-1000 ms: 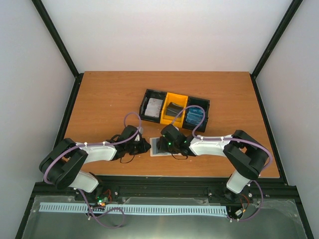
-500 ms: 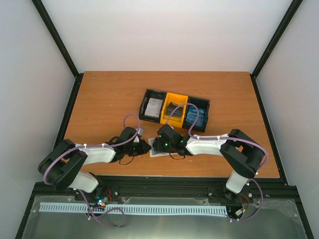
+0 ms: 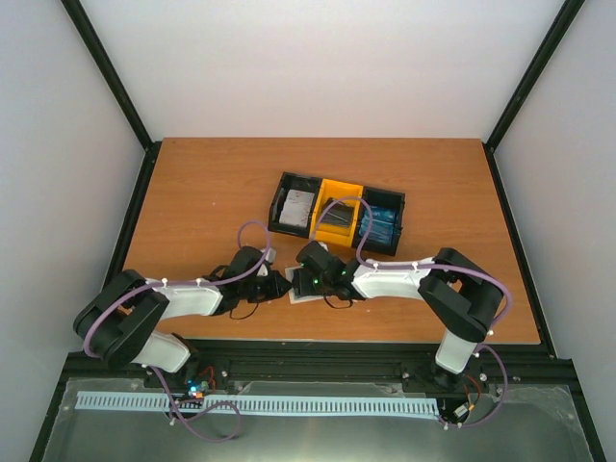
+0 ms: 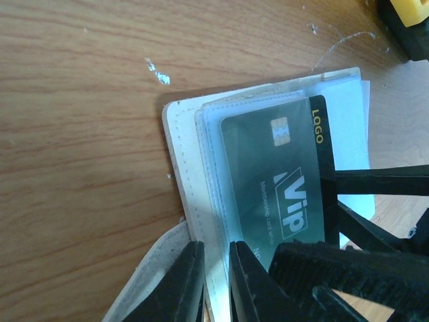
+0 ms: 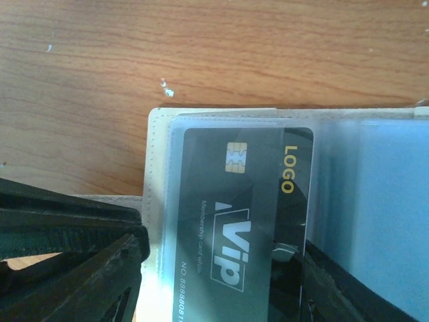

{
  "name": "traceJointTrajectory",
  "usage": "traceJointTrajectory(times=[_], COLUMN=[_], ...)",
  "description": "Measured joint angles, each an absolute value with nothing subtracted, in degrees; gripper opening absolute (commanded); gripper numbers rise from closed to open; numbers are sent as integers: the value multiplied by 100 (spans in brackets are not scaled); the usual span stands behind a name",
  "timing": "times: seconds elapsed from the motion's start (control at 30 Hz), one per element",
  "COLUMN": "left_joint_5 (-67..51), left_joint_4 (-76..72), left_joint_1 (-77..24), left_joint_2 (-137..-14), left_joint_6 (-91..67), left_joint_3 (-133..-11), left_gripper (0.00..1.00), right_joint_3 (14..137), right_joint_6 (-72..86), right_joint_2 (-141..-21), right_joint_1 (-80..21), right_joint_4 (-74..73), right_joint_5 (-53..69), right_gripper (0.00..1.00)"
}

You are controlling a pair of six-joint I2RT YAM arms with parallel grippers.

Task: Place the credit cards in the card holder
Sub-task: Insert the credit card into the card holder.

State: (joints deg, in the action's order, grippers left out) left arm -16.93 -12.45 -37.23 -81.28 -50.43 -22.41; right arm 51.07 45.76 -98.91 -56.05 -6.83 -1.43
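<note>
- Card holder [image 4: 179, 174] lies open on bench [image 3: 192, 202], at near edge, between both arms.
- Left pincer [image 4: 214, 255] closed on its cream flap, keeps it flat.
- Dark card [image 5: 248, 221] under clear sleeve, seems almost fully in. Long axis points straight back to right pincer [image 5: 224, 247].
- Right pincer open wide, fingers either side of card, no grip.
- Right arm nearer for any last push, I judge.
</note>
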Motion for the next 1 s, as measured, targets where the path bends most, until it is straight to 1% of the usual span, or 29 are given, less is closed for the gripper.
traceJointTrajectory(times=[0.1, 0.2, 0.27, 0.37, 0.5, 0.63, 0.8, 0.83, 0.87, 0.9, 1.0], left_joint_5=[-1693, -1688, -1686, -1680, -1669, -1590, -1374, -1317, -1251, -1173, -862], left_joint_4=[-1284, -1326, -1334, -1334, -1337, -1321, -1151, -1083, -985, -904, -626], left_joint_1=[-3723, -3723, -3723, -3723, -3723, -3723, -3726, -3726, -3726, -3726, -3726], left_joint_2=[-8128, -8128, -8128, -8128, -8125, -7972, -7524, -7428, -7308, -7183, -6722], left_joint_6=[-5063, -5072, -5072, -5074, -5074, -5074, -5033, -5019, -5006, -4987, -4947], left_joint_3=[-2228, -2226, -2224, -2224, -2224, -2224, -2292, -2331, -2386, -2434, -2582], left_gripper=[11, 11, 11, 11, 11, 15, 27, 32, 41, 48, 62], right_joint_3=[5137, 5137, 5137, 5137, 5140, 5183, 5422, 5494, 5579, 5712, 6239], right_joint_6=[4462, 4340, 4257, 4167, 4060, 3824, 3227, 3055, 2860, 2626, 1929], right_joint_2=[-9900, -9900, -9900, -9900, -9891, -9677, -8997, -8827, -8667, -8508, -8228], right_joint_1=[-5671, -5695, -5699, -5701, -5706, -5645, -5207, -5054, -4888, -4678, -4051], right_joint_4=[-733, -777, -794, -812, -858, -1118, -1413, -1468, -1531, -1627, -1951], right_joint_5=[-220, -263, -257, -261, -351, -567, -598, -541, -478, -370, -54], right_gripper=[57, 45, 44, 46, 56, 61, 62, 62, 62, 62, 62])
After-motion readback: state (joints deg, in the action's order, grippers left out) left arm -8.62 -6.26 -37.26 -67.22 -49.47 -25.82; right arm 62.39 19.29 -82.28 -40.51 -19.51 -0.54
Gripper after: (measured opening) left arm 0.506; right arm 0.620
